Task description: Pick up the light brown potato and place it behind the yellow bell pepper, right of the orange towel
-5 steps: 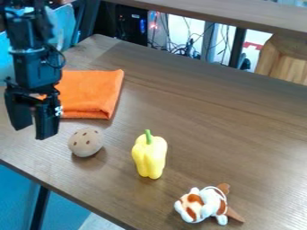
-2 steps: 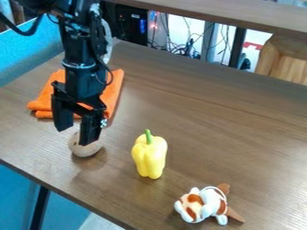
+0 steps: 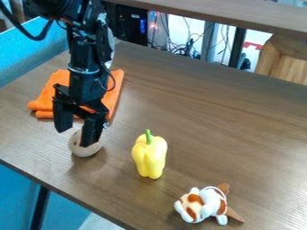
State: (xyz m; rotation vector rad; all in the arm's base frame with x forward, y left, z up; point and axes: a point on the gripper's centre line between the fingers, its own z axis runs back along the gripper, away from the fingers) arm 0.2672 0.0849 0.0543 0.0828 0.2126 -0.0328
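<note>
Tool [image 3: 75, 137] now over the tan ball [image 3: 85, 152], pointing down, fingers wide apart, arm upright before the orange cloth [image 3: 48, 98]

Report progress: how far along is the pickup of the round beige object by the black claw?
Done: claw is at the round beige object, one finger overlapping it in view; contact unclear.
In hand: nothing; the claw is open.
Left: grip and lift, I'd say, since the object sits on the brown wood-grain table. Call it approach stage.
</note>
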